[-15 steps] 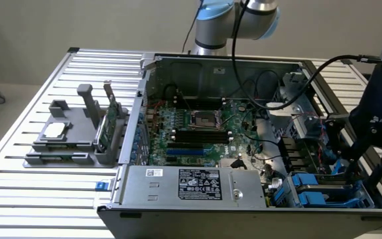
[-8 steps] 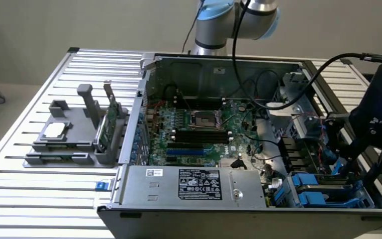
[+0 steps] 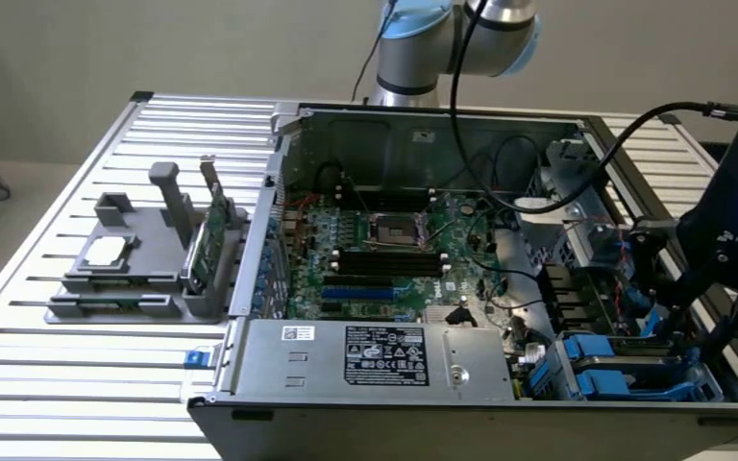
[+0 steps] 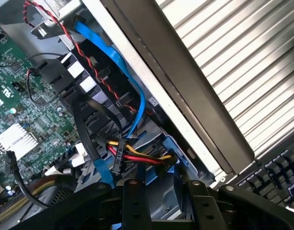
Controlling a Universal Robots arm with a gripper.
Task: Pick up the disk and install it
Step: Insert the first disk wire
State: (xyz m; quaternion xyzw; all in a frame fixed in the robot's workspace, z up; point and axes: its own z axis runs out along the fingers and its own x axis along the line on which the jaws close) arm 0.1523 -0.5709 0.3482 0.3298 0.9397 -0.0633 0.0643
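My gripper (image 3: pixel 692 322) hangs over the drive bay (image 3: pixel 626 379) at the front corner of the open computer case, on the exterior view's right. In the wrist view its two black fingers (image 4: pixel 133 201) flank a grey metal slab with a blue plastic rail, the disk (image 4: pixel 162 203). The jaws stand part closed against the disk's sides, holding it low between the case wall (image 4: pixel 175 91) and the cables. Most of the disk is hidden behind the fingers.
Blue carriers (image 3: pixel 600 351) sit in the bay. A blue data cable (image 4: pixel 123 72) and a yellow-red power plug (image 4: pixel 142 155) crowd the space just ahead of the gripper. The motherboard (image 3: pixel 382 250) and power supply (image 3: pixel 369 355) fill the case. A grey fixture (image 3: pixel 138 259) stands on the slatted table.
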